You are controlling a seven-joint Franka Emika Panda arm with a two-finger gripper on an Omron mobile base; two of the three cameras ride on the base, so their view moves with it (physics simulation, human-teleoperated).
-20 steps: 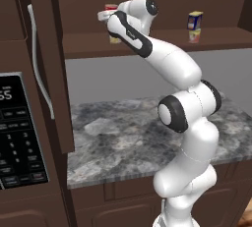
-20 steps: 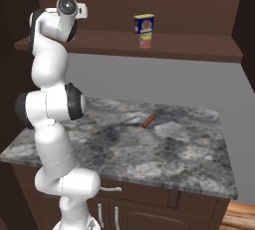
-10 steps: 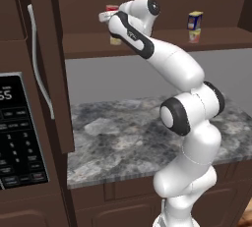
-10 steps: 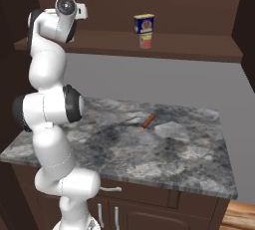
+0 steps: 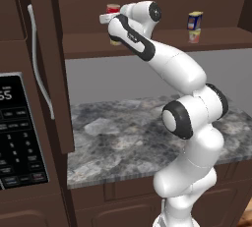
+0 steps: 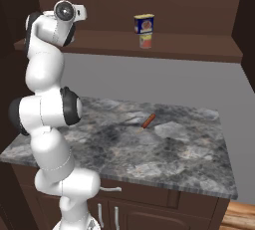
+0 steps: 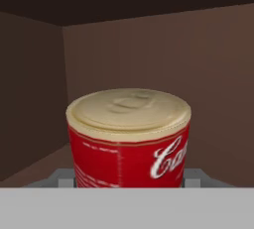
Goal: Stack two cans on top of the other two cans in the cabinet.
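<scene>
The cabinet [image 5: 147,5] is the largest thing here: dark brown wood with a smooth matte face, its long plain shelf board [image 5: 216,38] running level to the right of the tool, and its tall door [image 5: 51,64] with a curved white bar handle [image 5: 39,69] hanging below and to the left of it. Below the tool lies the desk [image 5: 128,137], a slab of mottled grey stone with a polished look.

The white arm [image 5: 182,123] rises from the base in rounded glossy segments with dark joints, bends at a low elbow over the desk, then reaches up and leftward so that its wrist sits at shelf height and the hand points into the cabinet.

The tool [image 5: 114,19] is clenched on the red-and-white can [image 7: 129,139]. In the hand view this short round can stands upright between the two grey fingers [image 7: 62,177], which press on its sides; its lid is cream and slightly dished, its wall glossy red with white script. In the left base view its red top shows just above the hand.

Well to the right of the tool, on the shelf, the boxy blue tin [image 6: 144,24] with yellow markings sits stacked on the small pale-yellow can [image 6: 145,41].

A small reddish sausage-shaped thing [image 6: 148,120] lies on the desk, far below and right.
</scene>
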